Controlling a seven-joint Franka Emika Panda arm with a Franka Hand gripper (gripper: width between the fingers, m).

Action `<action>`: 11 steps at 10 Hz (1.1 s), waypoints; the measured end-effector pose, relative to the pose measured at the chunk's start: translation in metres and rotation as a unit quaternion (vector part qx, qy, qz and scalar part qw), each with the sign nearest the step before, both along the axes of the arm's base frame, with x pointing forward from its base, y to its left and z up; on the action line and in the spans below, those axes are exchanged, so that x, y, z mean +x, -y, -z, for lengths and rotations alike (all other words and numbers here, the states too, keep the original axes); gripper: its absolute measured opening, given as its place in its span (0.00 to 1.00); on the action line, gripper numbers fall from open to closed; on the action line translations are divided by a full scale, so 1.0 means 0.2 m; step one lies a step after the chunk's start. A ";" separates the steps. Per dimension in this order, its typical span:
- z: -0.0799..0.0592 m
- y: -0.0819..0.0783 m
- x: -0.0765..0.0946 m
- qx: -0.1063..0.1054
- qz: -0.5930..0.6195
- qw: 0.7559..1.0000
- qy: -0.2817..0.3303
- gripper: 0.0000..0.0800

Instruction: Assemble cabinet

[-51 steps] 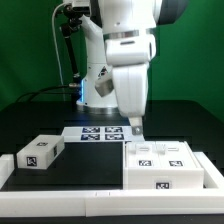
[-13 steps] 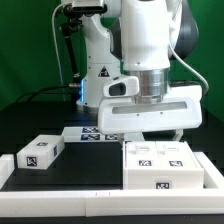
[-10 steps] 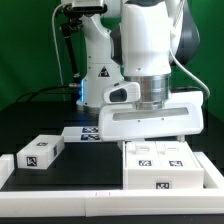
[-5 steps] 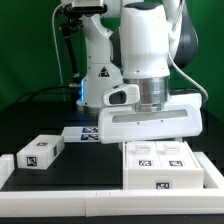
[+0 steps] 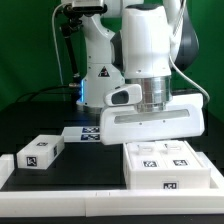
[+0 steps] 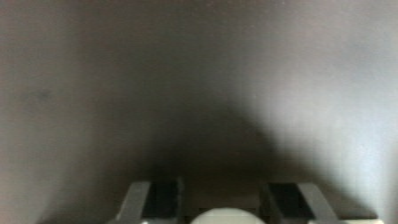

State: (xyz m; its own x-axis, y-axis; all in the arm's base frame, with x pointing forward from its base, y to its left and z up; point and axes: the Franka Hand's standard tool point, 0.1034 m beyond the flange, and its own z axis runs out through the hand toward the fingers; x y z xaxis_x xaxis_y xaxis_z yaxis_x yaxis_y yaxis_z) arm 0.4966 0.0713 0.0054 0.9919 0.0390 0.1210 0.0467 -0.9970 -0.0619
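Observation:
The cabinet (image 5: 165,165) is a large white box with black-and-white tags on its top and front, at the exterior view's right front. My gripper (image 5: 152,141) is lowered just behind the cabinet with its wide white hand broadside to the camera. Its fingertips are hidden there. In the blurred wrist view the gripper (image 6: 222,195) shows two dark fingers (image 6: 153,200) standing apart, with a pale round blur low between them touching neither. A smaller white tagged block (image 5: 38,153) lies at the exterior view's left.
The marker board (image 5: 90,133) lies flat behind the cabinet, partly hidden by my hand. A low white ledge (image 5: 60,193) runs along the front edge, with a white corner (image 5: 5,165) at the far left. The arm's base (image 5: 98,70) stands behind.
My hand has turned from edge-on to broadside since the earliest frame. It has also come down behind the cabinet. The cabinet has shifted slightly; the small block has not moved.

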 end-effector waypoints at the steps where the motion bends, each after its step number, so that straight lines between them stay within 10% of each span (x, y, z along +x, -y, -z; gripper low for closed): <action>1: 0.00 0.00 0.00 -0.002 -0.011 1.000 0.001 0.25; 5: 0.00 0.01 -0.01 -0.003 -0.022 1.000 0.000 0.25; 11: -0.28 0.02 0.01 -0.008 -0.048 0.999 -0.007 0.25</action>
